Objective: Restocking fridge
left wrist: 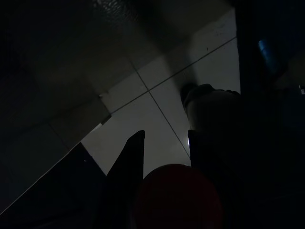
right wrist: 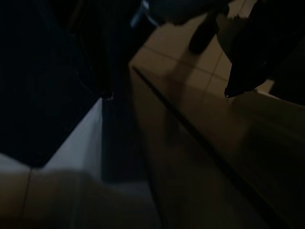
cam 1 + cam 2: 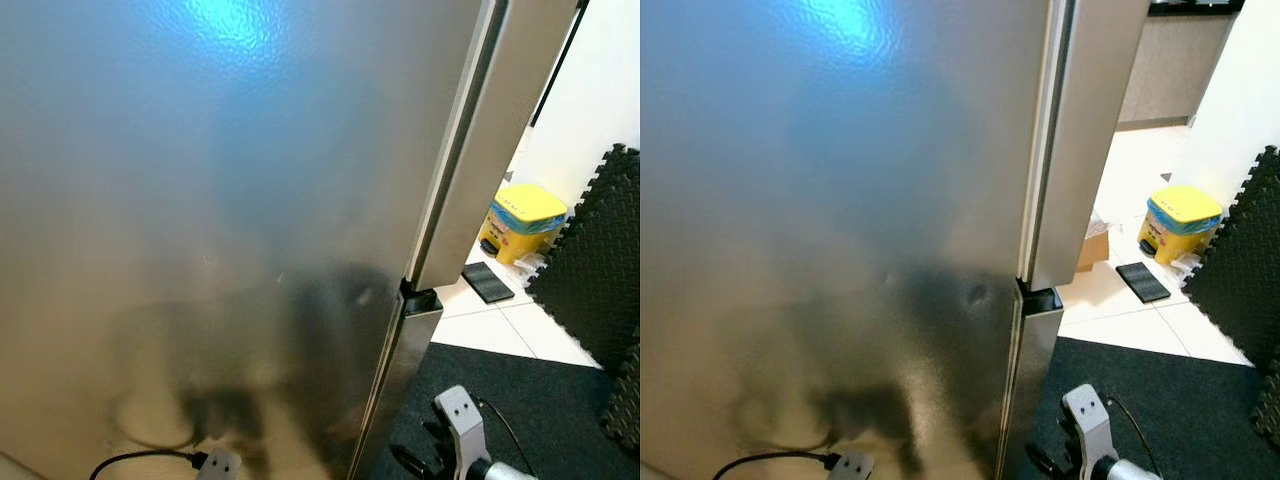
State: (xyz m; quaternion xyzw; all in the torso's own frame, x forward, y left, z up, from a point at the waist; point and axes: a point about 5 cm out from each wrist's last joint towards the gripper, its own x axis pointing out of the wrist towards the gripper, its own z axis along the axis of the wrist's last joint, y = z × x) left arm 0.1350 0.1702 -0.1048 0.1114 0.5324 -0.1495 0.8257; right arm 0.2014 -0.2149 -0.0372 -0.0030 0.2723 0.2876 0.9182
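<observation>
Fridge [image 3: 220, 200]: tall, brushed-steel doors closed, close in front, blue glare on top.
</observation>
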